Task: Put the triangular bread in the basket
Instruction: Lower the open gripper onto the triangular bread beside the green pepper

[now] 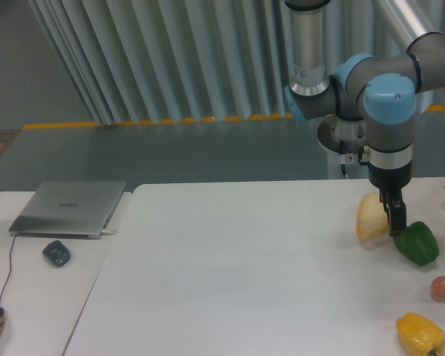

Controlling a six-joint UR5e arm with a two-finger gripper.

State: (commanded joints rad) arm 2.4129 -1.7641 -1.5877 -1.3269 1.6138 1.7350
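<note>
Gripper (395, 216) raised btwn triangular bread (371, 216) & green pepper (417, 242), prob. lining up grasp; jaw state can't tell.

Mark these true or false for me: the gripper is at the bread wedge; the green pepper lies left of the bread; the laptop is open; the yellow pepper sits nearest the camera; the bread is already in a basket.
1. The two-finger gripper is at the pale tan wedge-shaped bread. False: it is raised well above the table.
2. The glossy green bell pepper lies left of the bread. False: it lies to its right in the image.
3. The silver laptop is open. False: its lid is closed.
4. The glossy yellow bell pepper sits nearest the camera. True.
5. The bread is in a basket. False: it is on the white table.
</note>
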